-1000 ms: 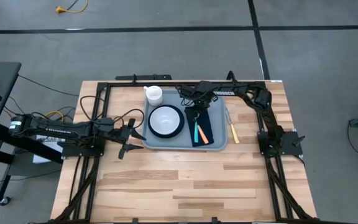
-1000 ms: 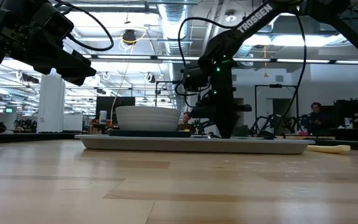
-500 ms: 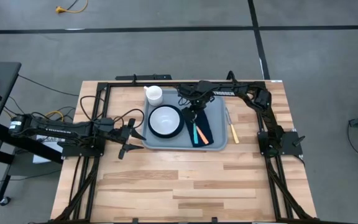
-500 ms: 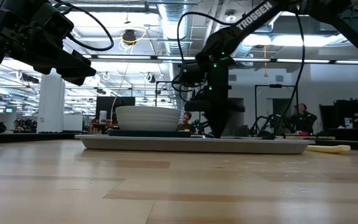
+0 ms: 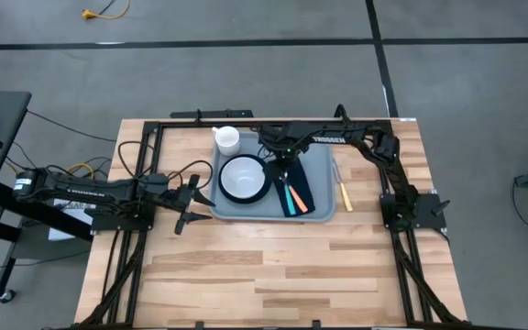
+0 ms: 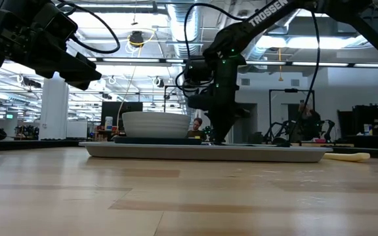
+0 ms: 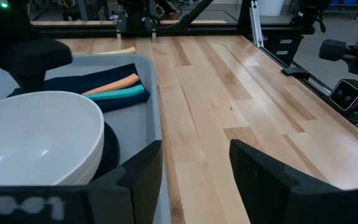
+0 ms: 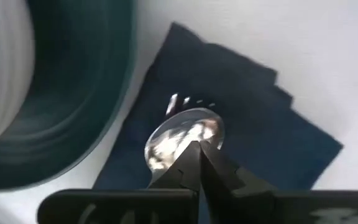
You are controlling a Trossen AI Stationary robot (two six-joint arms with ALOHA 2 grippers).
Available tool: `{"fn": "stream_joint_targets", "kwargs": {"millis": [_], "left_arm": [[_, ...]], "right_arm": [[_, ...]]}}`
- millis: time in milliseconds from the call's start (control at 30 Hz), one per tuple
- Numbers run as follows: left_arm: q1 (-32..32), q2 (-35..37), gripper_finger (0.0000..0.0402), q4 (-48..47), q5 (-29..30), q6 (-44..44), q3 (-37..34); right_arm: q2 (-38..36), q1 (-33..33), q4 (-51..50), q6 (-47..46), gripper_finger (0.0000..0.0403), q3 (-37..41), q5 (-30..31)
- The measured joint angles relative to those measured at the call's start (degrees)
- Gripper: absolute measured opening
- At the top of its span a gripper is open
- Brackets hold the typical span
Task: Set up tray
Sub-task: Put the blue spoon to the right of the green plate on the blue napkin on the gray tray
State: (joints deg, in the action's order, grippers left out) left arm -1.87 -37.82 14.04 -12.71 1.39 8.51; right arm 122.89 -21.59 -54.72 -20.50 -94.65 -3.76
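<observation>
A robotics lab or industrial workshop: exposed ceiling ducts [image 6: 195, 26] and strip lights run overhead, the grey concrete floor [image 5: 246, 82] carries dark tape lines, other rigs and equipment stand in the background, and a person [image 6: 305, 118] stands beyond the wooden surface [image 5: 246, 266].

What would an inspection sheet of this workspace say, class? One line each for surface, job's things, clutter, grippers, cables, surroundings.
Surface: wooden table, bare in front.
Job's things: tray holds white bowl on dark plate, navy napkin with orange and teal utensils and a spoon; white cup sits at its corner.
Clutter: pale utensil on wood beside tray.
Grippers: right gripper shut, over spoon; left gripper open, waiting beside tray.
Cables: black leads by left arm.
Surroundings: grey floor, yellow cable; person behind.
</observation>
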Motion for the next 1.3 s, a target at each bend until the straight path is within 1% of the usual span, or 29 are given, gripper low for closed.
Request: {"fn": "stream_joint_targets", "kwargs": {"millis": [133,200,267,400,467,967,1167,1300], "left_arm": [[0.0,0.0,0.0176,0.0,0.0,0.0,0.0],[0.0,0.0,0.0176,0.0,0.0,0.0,0.0],[0.0,0.0,0.0176,0.0,0.0,0.0,0.0],[0.0,0.0,0.0176,0.0,0.0,0.0,0.0],[0.0,0.0,0.0176,0.0,0.0,0.0,0.0],[0.0,0.0,0.0176,0.0,0.0,0.1,0.0],[0.0,0.0,0.0176,0.0,0.0,0.1,0.0],[0.0,0.0,0.0176,0.0,0.0,0.1,0.0]], "right_arm": [[0.0,1.0,-0.1,1.1,0.0,0.0,-1.2],[0.0,1.4,-0.4,1.4,0.0,0.0,-0.8],[0.0,1.7,-1.3,1.3,0.0,0.0,1.0],[0.0,1.6,-4.6,-0.6,0.0,0.0,7.2],[0.0,1.5,-5.3,-1.1,0.0,0.0,8.9],[0.1,1.8,-2.9,-1.5,0.0,0.0,8.4],[0.1,1.8,-0.4,-1.6,0.0,1.2,8.3],[0.2,1.8,-0.2,-1.6,0.0,1.9,7.2]]}}
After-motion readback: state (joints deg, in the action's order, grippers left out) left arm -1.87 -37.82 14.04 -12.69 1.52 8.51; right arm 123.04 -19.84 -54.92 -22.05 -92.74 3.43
